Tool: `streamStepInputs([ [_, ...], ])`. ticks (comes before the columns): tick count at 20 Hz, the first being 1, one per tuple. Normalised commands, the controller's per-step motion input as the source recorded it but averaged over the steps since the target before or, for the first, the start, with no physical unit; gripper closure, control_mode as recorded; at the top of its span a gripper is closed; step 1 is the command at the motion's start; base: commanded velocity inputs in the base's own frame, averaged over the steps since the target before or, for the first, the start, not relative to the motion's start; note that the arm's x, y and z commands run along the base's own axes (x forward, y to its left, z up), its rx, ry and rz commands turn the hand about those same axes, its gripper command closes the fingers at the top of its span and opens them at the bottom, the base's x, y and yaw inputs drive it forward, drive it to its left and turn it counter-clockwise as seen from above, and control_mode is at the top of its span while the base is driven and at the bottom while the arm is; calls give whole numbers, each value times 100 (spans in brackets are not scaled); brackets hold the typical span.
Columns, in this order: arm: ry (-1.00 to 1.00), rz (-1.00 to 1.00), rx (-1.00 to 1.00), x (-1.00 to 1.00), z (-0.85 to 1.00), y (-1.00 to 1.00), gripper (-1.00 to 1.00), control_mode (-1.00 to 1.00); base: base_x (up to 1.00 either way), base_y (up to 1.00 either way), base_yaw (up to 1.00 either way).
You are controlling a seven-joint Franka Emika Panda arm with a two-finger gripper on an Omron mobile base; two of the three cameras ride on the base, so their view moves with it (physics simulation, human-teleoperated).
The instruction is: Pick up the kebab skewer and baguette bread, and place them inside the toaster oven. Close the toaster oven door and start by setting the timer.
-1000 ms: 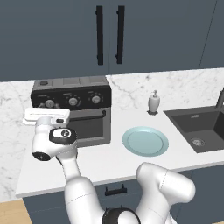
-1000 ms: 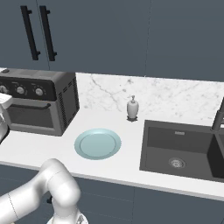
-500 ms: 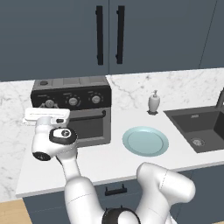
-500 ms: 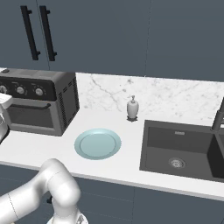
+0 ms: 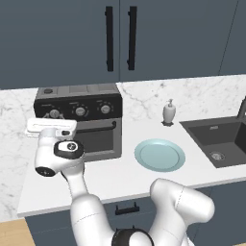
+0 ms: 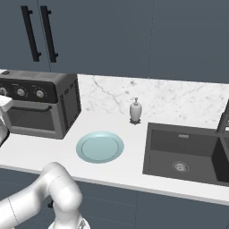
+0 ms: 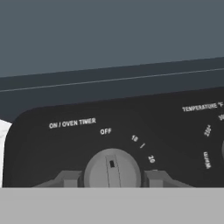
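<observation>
The grey toaster oven (image 5: 103, 96) stands at the back left of the counter. Its door (image 5: 98, 140) is closed, with the black bar handle along the top. In the hand view, my gripper (image 7: 112, 178) is shut on the timer knob (image 7: 112, 166). One dark finger (image 7: 70, 178) sits on each side of the knob, and its pointer is just right of OFF. My white hand (image 5: 50, 127) covers the left part of the oven's door. The kebab skewer and baguette bread are out of view.
An empty light blue plate (image 5: 159, 154) (image 6: 99, 146) lies right of the oven. A soap dispenser (image 5: 168, 112) stands by the wall, next to a dark sink (image 5: 221, 141) at far right. Dark cabinets with black handles (image 5: 109, 38) hang above.
The jaws have closed in on the timer knob. The arm has stayed where it was in front of the oven panel.
</observation>
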Motion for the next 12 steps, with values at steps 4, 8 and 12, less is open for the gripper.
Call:
streamStepInputs([
  [4, 0, -5, 22, 0, 3, 0, 100, -100, 0, 0, 0],
  [8, 0, -6, 27, 0, 1, 0, 100, -100, 0, 0, 0],
  [12, 0, -6, 31, 0, 0, 0, 100, -100, 0, 0, 0],
])
